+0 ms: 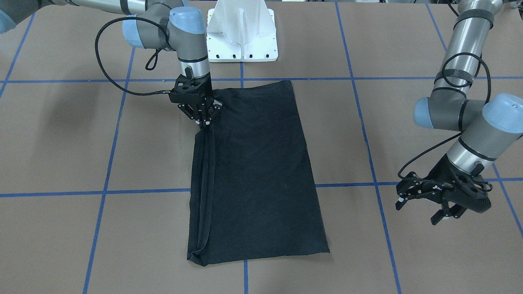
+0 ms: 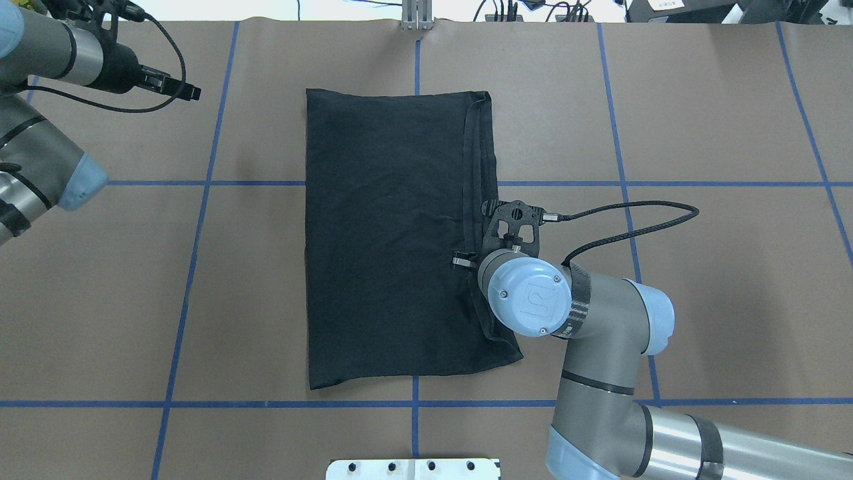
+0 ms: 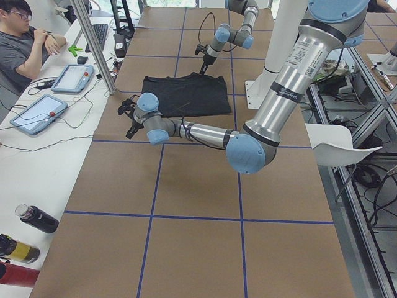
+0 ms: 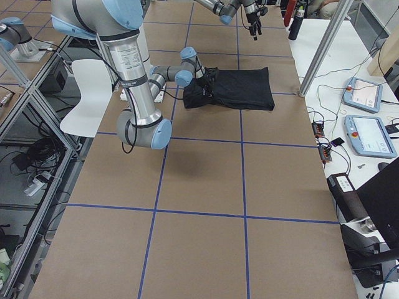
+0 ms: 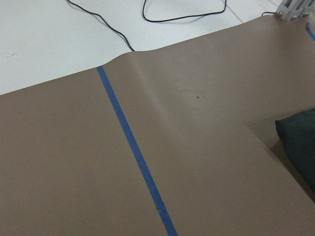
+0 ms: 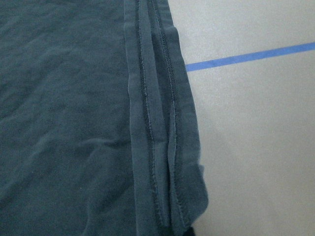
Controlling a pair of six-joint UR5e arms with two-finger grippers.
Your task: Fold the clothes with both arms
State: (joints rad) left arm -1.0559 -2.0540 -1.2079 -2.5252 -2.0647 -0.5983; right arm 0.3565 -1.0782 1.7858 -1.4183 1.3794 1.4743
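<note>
T-shirt (image 2: 386, 233): in the middle of the table (image 2: 700, 120), plain black side up, already folded into a long rectangle running near to far; no sleeves or print show.
Layered edge (image 6: 157, 123): several hems stacked along the shirt's right side.
Right gripper (image 1: 204, 122): fingers drawn narrow together on the layered edge, toward its near end, apparently pinching the cloth.
Left gripper (image 1: 416, 210): spread wide, holding nothing, well apart to the left of the shirt, toward the far end.
Done: the lengthwise folds look complete.
Left to do: by judgement, a crosswise fold to shorten the rectangle; the left arm has no hold yet.
</note>
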